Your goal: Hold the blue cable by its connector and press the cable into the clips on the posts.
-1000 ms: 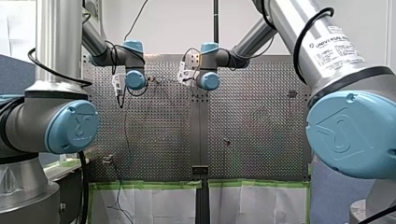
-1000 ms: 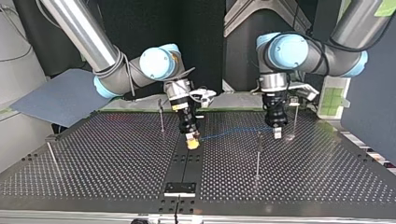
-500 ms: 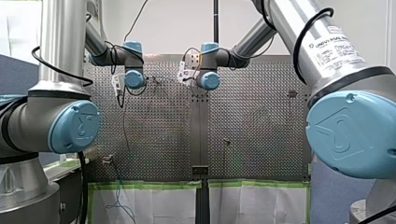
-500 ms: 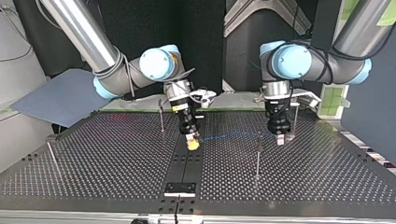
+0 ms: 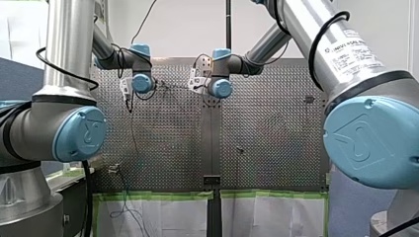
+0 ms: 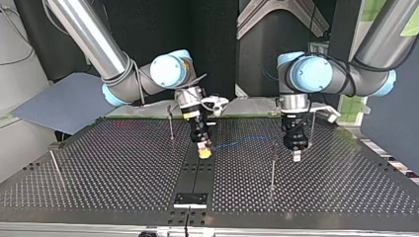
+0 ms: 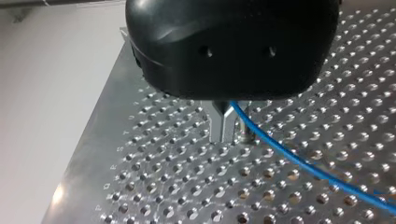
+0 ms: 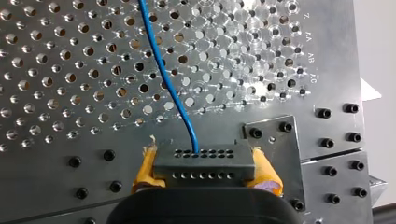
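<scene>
In the right wrist view my right gripper (image 8: pixel 205 179) is shut, its yellow pads (image 8: pixel 145 170) clamping a dark grey connector (image 8: pixel 204 161). The blue cable (image 8: pixel 163 70) leaves that connector and runs ahead over the perforated plate. In the left wrist view my left gripper (image 7: pixel 228 136) has its metal fingers shut on the blue cable (image 7: pixel 299 163), close above the plate. In the top view the cable (image 6: pixel 247 140) spans between my right gripper (image 6: pixel 203 152) and my left gripper (image 6: pixel 296 157). It passes near the top of a thin post (image 6: pixel 272 165) beside my left gripper.
More thin posts stand on the perforated table: one (image 6: pixel 170 123) behind my right gripper, one (image 6: pixel 312 126) behind my left gripper, one (image 6: pixel 53 165) at the top view's far left. A black bracket (image 6: pixel 190 199) sits on the centre seam near the front edge.
My left gripper has come down and toward the top view's near side, beside the post, carrying the cable along. My right gripper has held its place.
</scene>
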Controlling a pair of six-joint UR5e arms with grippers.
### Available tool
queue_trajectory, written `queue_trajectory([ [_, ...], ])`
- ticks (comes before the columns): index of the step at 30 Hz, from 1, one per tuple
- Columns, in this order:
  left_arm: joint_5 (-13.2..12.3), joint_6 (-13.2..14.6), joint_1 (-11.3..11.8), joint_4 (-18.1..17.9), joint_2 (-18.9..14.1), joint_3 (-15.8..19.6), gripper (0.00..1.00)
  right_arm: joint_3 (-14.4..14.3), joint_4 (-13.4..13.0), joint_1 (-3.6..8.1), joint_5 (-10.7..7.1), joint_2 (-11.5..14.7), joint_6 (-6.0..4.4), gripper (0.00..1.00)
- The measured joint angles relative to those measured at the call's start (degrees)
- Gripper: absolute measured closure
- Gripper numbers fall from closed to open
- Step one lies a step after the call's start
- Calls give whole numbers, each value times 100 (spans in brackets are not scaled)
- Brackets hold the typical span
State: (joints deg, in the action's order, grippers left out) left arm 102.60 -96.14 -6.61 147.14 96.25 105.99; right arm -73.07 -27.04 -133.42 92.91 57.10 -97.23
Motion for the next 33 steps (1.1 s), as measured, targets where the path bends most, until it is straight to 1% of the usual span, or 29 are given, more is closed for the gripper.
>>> queue_trajectory([
  [4,-117,-30,42,123,144,-154,98,58,3,24,0,-19,0,100],
  [9,-283,-60,114,295,348,-375,98,109,3,85,0,-50,0,100],
  [16,-514,-254,305,343,397,-500,98,207,8,168,-15,-190,1,100],
  [22,-652,-313,355,361,404,-536,98,355,20,215,-24,-343,-1,100],
  [25,-733,-331,354,428,407,-588,98,452,34,247,-19,-421,-12,100],
  [29,-784,-327,358,587,493,-701,98,561,52,300,42,-493,-28,100],
  [33,-707,-196,367,783,633,-795,98,618,89,361,176,-514,-33,100],
])
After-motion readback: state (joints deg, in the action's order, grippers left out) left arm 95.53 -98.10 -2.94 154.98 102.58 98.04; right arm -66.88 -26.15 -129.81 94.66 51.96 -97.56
